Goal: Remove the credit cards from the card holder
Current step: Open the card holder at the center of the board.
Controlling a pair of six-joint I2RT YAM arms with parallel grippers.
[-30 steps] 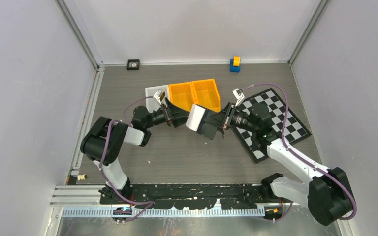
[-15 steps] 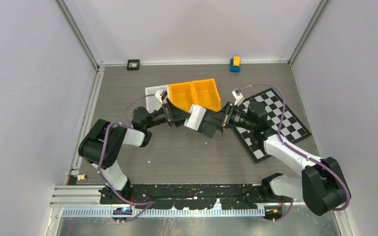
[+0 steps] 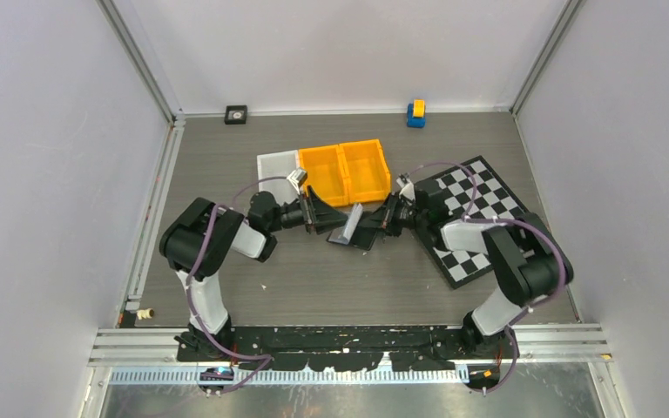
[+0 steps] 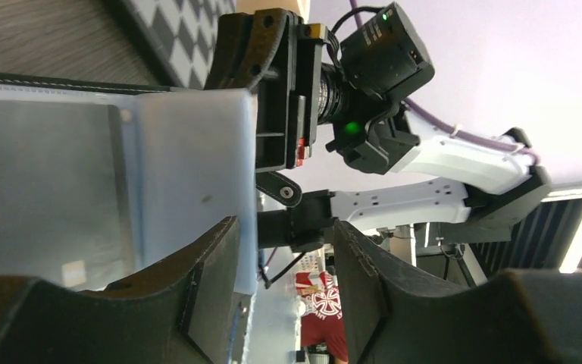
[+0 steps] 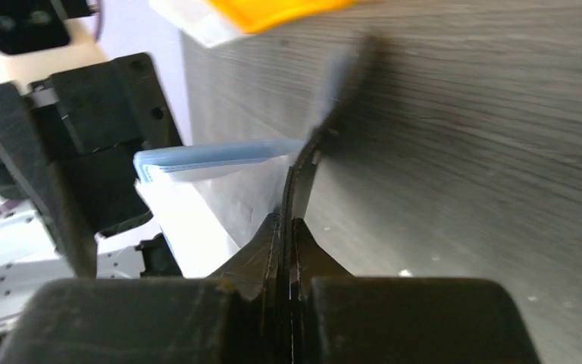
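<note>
The card holder (image 3: 357, 231) is open and held low over the table, with a pale grey-blue inner panel (image 3: 346, 226) and a black outer flap. My right gripper (image 3: 384, 223) is shut on the black flap (image 5: 297, 182), seen edge-on in the right wrist view. My left gripper (image 3: 315, 212) is open just left of the holder. In the left wrist view the pale panel (image 4: 121, 167) fills the left side, its edge lying between my open jaws (image 4: 284, 254) beside one finger (image 4: 204, 265). No credit card shows clearly; they are hidden.
Two yellow bins (image 3: 348, 168) stand just behind the holder, with a white tile (image 3: 274, 164) to their left. A chessboard (image 3: 488, 205) lies at the right. A blue and yellow block (image 3: 415, 113) and a small black square block (image 3: 236, 114) sit by the back wall.
Both grippers have come down and drawn closer with the holder. The holder went from facing up to low and nearly edge-on. The right arm has folded in.
</note>
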